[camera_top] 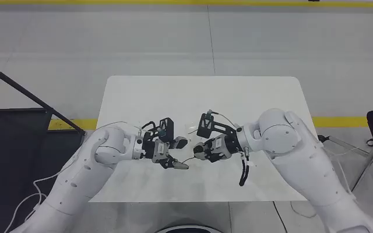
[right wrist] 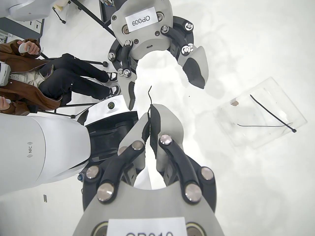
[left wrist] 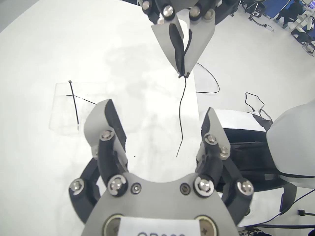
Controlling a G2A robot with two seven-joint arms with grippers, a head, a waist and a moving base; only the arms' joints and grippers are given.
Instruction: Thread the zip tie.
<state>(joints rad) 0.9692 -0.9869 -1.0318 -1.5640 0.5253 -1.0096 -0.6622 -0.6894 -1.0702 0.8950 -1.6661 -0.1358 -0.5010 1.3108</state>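
Over the near half of the white tabletop (left wrist: 49,50), the two arms meet tip to tip. The right hand (left wrist: 183,73) is closed, its two pads pressed flat together on one end of a thin black zip tie (left wrist: 181,114). The rest of the tie pokes out beyond the pinched fingertips. From there the strand runs in a slight curve straight toward the left hand (left wrist: 159,106), clear of the tabletop below it.

The left hand faces the right one with its fingers spread wide and holds nothing. The tie's free end lies inside the gap between those fingers, reaching well in toward the palm. It sits closer to the finger on the tabletop-edge side than to the other and touches neither. In the right wrist view the same tip rises just past the right hand's closed fingertips, between the left hand's two dark pads.

Flat on the tabletop, apart from both hands, lies a clear plastic tray (right wrist: 258,136). It carries a spare black tie (right wrist: 270,112) with its small square head at one end, and a thinner dark strand (right wrist: 256,125) crosses it near that head.
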